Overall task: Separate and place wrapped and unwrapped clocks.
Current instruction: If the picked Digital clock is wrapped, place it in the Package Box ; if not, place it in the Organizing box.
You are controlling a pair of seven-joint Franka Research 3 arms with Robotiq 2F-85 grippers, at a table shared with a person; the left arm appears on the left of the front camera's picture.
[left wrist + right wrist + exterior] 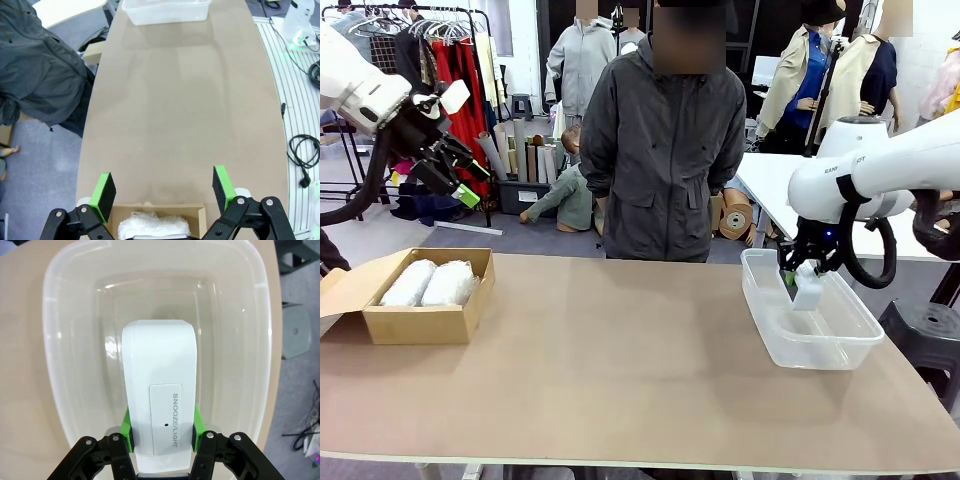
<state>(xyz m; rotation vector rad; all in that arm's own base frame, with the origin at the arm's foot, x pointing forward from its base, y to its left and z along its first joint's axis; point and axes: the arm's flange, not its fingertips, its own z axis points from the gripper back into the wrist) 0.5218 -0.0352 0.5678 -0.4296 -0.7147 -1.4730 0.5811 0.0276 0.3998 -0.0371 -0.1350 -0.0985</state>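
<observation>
From the front, a brown worktop runs across the picture with a person in a dark grey jacket standing at its far side. At the left sits an open brown cardboard box, and inside it two oblong lumps in white bubble wrap lie side by side, touching. The left gripper hangs high above and behind the box, its jaws spread apart with nothing between them. At the right stands a clear plastic tub. The right gripper reaches down over it, its jaws clenched on a bare white rounded-rectangular clock, which hangs upright within the tub's rim.

In the left wrist view, the green pads stand wide apart over the worktop. Below them shows the cardboard box's edge with one bubble-wrapped lump inside. The clear tub lies at the far end of the worktop, and the person's jacket is at the picture's left.

In the right wrist view, the jaws grasp the white clock by its two sides, directly over the tub's inside. A panel on the clock reads SNOOZE/LIGHT.
</observation>
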